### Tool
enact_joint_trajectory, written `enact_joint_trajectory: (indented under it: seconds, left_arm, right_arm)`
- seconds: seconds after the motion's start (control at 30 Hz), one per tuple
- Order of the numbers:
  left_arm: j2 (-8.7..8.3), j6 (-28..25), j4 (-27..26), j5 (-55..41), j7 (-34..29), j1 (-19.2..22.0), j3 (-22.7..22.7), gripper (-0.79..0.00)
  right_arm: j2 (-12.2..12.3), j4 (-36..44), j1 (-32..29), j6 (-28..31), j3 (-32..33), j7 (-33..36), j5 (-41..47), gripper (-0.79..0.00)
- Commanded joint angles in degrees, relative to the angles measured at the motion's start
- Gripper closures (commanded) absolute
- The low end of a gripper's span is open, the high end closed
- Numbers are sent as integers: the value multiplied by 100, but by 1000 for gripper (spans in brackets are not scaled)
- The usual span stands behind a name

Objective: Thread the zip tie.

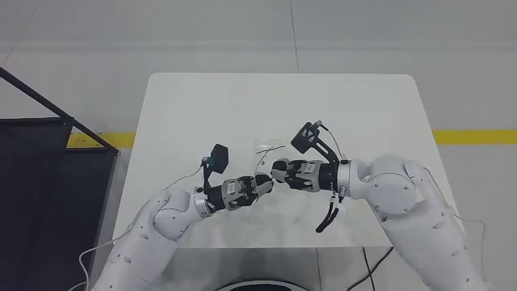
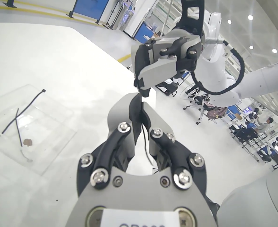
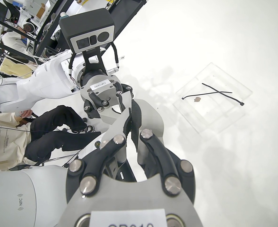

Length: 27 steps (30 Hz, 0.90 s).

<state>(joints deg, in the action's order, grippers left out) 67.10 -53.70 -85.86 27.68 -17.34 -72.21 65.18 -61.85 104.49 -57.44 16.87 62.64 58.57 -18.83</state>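
A thin black zip tie is pinched in my left gripper, and its loose tail hangs back between the fingers. My right gripper meets it tip to tip from the opposite side, shut on the tie's short end that sticks out. In the top view the left gripper and the right gripper touch above the table's front middle. The right wrist view shows the right gripper shut, with the left gripper just beyond it. The tie's head is hidden between the fingertips.
A clear flat tray lies on the white table just behind the grippers. It holds two crossed spare zip ties and a small brown scrap. A black frame stands off the table's left side.
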Motion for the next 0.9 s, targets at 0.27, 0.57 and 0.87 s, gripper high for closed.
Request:
enact_joint_trajectory:
  seconds: [0.27,0.57,0.87]
  left_arm:
    - [-6,42,20,-4,158,21,-21,0]
    - [32,93,-7,236,1057,-91,130,0]
    - [89,69,35,383,1642,-129,96,0]
  right_arm:
    - [16,13,-13,-97,5,-79,59,-594]
    - [126,70,-622,293,537,-432,463,-785]
    - [176,191,-1022,556,668,-613,499,-785]
